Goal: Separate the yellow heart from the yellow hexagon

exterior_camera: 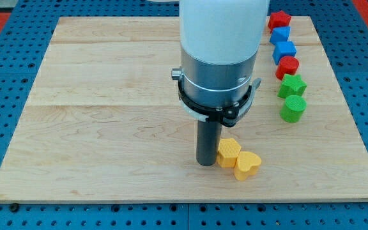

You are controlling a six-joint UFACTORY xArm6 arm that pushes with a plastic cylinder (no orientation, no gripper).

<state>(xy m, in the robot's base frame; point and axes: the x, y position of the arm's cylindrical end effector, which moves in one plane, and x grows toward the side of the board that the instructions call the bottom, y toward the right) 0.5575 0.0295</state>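
Note:
The yellow hexagon point(229, 152) and the yellow heart point(247, 165) lie touching each other near the view's bottom, right of the middle. The heart is at the hexagon's lower right. My tip point(206, 163) rests on the wooden board point(107, 128), right against the hexagon's left side. The arm's wide white and grey body point(217, 57) rises above the rod and hides the board behind it.
A column of blocks runs down the board's right side: a red block point(278, 20), two blue blocks point(280, 34) point(285, 50), a red block point(287, 66), a green star point(292, 85) and a green block point(293, 108). Blue pegboard surrounds the board.

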